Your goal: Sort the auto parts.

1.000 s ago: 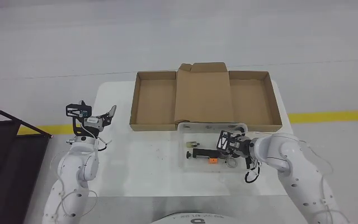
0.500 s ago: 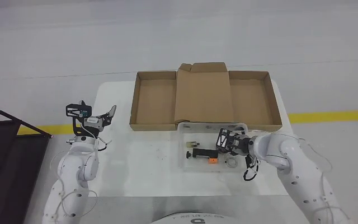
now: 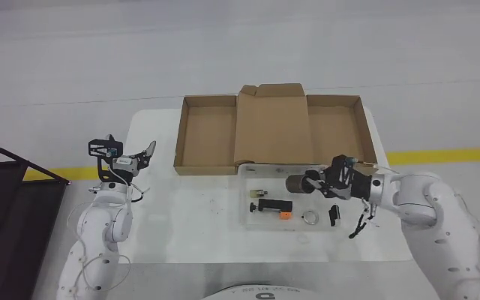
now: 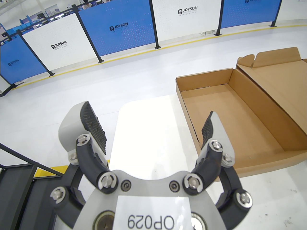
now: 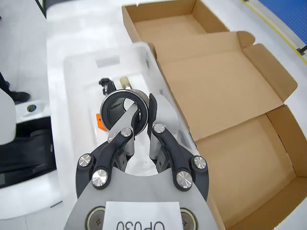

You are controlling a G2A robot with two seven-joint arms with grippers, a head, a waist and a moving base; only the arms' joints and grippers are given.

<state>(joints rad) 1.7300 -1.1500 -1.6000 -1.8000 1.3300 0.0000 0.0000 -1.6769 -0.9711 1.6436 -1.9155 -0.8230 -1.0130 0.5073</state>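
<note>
A clear plastic tray [image 3: 247,214] lies in front of the cardboard box [image 3: 206,135] and holds several small auto parts: a cream-tipped piece [image 3: 259,193], a black part with an orange tab [image 3: 274,205], a metal ring [image 3: 309,218] and a small black piece [image 3: 334,215]. My right gripper [image 3: 309,183] hangs above the tray's far right side, shut on a black metal sleeve [image 3: 295,184]. In the right wrist view one finger sits inside the sleeve [image 5: 120,111] and the other outside it. My left gripper [image 4: 148,125] stands open and empty at the table's left edge.
The open box [image 5: 215,84] has two side compartments and a raised middle flap [image 3: 274,124]. A black rack [image 3: 19,202] stands off the table's left side. Bare white tabletop [image 3: 187,217] lies between the left arm and the tray.
My right gripper has risen out of the tray with the black sleeve in its grip, and the arm has drawn back to the right. The left arm has kept still.
</note>
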